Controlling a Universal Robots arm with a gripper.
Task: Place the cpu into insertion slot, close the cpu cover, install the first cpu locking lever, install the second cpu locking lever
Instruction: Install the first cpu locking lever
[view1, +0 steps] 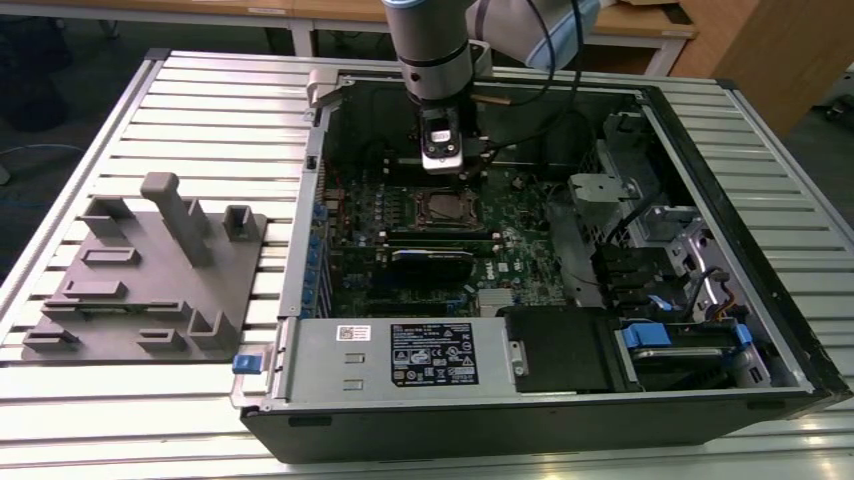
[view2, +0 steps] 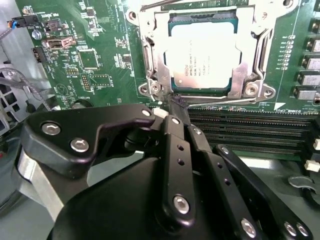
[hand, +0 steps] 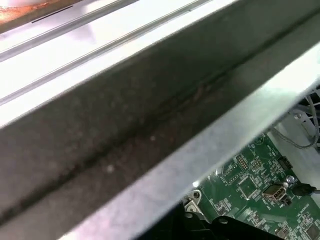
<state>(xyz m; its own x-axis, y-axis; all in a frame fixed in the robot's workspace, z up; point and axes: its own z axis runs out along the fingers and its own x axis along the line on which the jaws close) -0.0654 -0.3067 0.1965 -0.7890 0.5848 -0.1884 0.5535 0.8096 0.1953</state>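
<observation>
Silvery cpu cover (view2: 205, 50) frames cpu (view2: 202, 55); gripper (view2: 177, 102) seemingly touching.

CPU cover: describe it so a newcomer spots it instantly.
Start at the open black computer case on the slatted table, then its green motherboard. The thin silvery square metal cpu cover frames the silver-grey cpu; unlike the long black card slots beside it, it is shiny and windowed.

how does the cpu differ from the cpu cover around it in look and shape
The cpu is a solid flat square with a dull silver-grey top bearing print; the cpu cover is a shiny open metal frame with a square window. The cpu sits in the middle, seen through that window; the cpu cover runs around its edges, lying flat over the insertion slot. The cpu has plain straight sides; the cover has tabs and screws at its corners. Both are silvery metal and roughly square.
</observation>
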